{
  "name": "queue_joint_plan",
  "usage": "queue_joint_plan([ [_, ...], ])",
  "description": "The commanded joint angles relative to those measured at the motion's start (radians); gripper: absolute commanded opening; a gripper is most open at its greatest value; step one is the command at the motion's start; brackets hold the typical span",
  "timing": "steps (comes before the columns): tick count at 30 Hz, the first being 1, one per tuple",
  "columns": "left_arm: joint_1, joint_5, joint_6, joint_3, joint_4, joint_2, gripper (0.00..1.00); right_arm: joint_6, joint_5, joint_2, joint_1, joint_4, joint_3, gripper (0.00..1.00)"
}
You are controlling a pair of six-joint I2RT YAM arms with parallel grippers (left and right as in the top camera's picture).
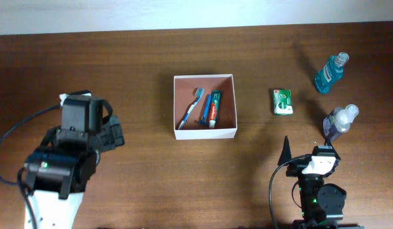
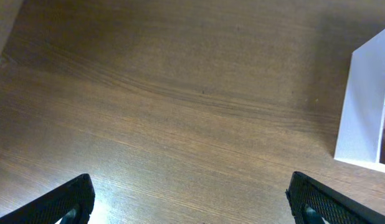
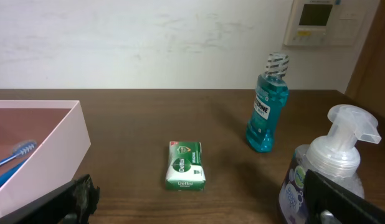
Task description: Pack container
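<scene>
The container (image 1: pixel 206 133) is a square white-walled box at the table's middle. A blue toothbrush (image 1: pixel 191 109) and a toothpaste tube (image 1: pixel 213 108) lie inside it. Right of it lies a green soap packet (image 1: pixel 282 102), which the right wrist view shows just ahead as the same packet (image 3: pixel 185 165). My right gripper (image 3: pixel 199 193) is open and empty, with a clear pump bottle (image 3: pixel 332 168) beyond its right finger. My left gripper (image 2: pixel 189 190) is open over bare wood, and the container's wall (image 2: pixel 364 106) stands off to its right. In the overhead view the left gripper (image 1: pixel 114 137) stays well left of the box.
A blue mouthwash bottle (image 1: pixel 329 72) stands upright at the back right, beyond the pump bottle (image 1: pixel 340 121). In the right wrist view the mouthwash bottle (image 3: pixel 266 106) stands beyond the packet. The table's far edge meets a white wall.
</scene>
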Motion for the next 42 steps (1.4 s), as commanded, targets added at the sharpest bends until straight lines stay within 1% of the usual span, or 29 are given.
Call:
queue_joint_plan([
  [1,0.005,-0.014,-0.01,-0.006,0.016,0.041,0.99,0.0,0.002,-0.007,0.007,-0.007,-0.005,0.98],
  [15,0.005,-0.014,-0.01,-0.006,0.013,0.139,0.99,0.0,0.002,-0.007,0.007,-0.008,-0.005,0.98],
  [18,0.005,-0.014,-0.01,-0.006,0.013,0.142,0.99,-0.025,0.043,-0.007,0.007,-0.003,-0.005,0.98],
  [25,0.005,-0.014,-0.01,-0.006,0.013,0.142,0.99,-0.014,-0.031,-0.007,0.007,0.006,-0.005,0.98],
  [28,0.005,-0.014,-0.01,-0.006,0.013,0.142,0.99,0.024,-0.051,-0.007,0.007,0.101,-0.005,0.98],
  [31,0.005,-0.014,-0.01,-0.006,0.013,0.142,0.99,0.076,-0.051,-0.007,0.007,0.291,-0.005,0.98],
  [36,0.005,-0.014,-0.01,-0.006,0.013,0.142,0.99,0.076,-0.053,-0.007,0.007,0.576,-0.005,0.98],
  [39,0.005,-0.014,-0.01,-0.006,0.013,0.142,0.99,0.076,-0.053,-0.007,0.007,0.696,-0.005,0.98],
  [42,0.005,-0.014,-0.01,-0.006,0.013,0.142,0.99,0.076,-0.054,-0.007,0.007,0.755,-0.003,0.98],
])
